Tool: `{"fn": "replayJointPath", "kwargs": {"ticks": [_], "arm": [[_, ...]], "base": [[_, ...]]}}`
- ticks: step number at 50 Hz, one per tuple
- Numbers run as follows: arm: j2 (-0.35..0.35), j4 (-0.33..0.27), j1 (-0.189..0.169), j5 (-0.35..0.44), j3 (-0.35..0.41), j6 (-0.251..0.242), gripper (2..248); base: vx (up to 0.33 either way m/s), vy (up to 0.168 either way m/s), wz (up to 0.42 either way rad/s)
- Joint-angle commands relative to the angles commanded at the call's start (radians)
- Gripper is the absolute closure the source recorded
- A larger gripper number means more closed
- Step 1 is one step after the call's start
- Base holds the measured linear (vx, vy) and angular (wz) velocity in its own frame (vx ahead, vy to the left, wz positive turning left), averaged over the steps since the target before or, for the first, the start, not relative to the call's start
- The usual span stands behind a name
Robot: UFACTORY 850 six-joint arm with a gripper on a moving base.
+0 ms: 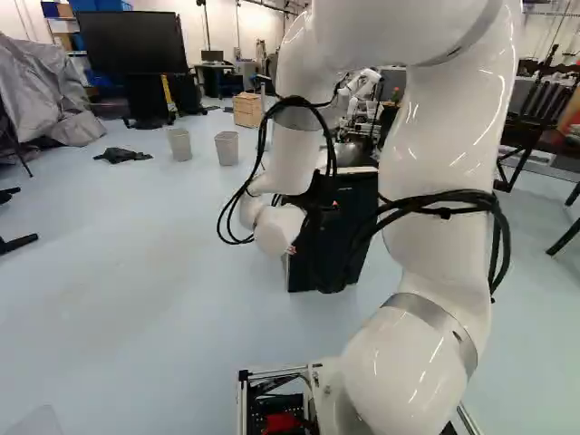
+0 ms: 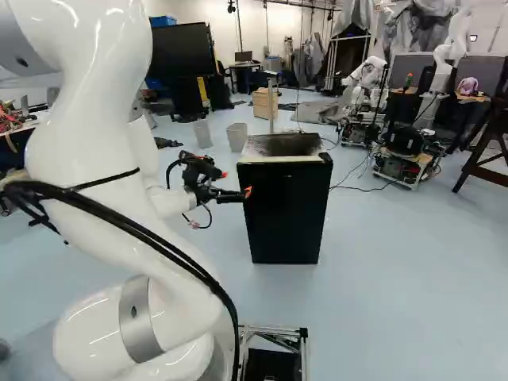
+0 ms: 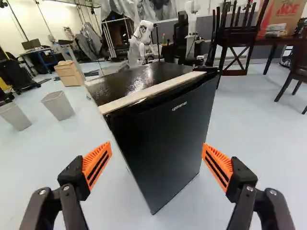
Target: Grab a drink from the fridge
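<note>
- While the white arm [image 1: 439, 154] reaches forward, its wrist hangs low by the fridge.
- The black fridge [image 2: 286, 214] stands upright ahead of the gripper [image 2: 247, 192], door closed.
- Beyond it sits a wooden drawer unit [image 2: 263, 105].
- Two grey bins [image 2: 238, 137] stand side by side, nearer than that unit.
- The gripper's fingers are spread wide, orange pads [image 3: 97, 164] apart.
</note>
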Motion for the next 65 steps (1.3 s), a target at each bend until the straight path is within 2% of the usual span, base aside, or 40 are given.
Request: {"fn": "replayJointPath", "kwargs": {"ticks": [29,55,65], "arm": [[-0.193,0.122,0.049,0.044,-0.159,0.0,3],[-0.276,0.219,0.08,0.097,-0.296,0.0,3],[-0.308,0.244,0.08,0.104,-0.354,0.0,3]], "base": [[0.0,0.0,0.0],[0.0,0.0,0.0],[0.0,0.0,0.0]]}}
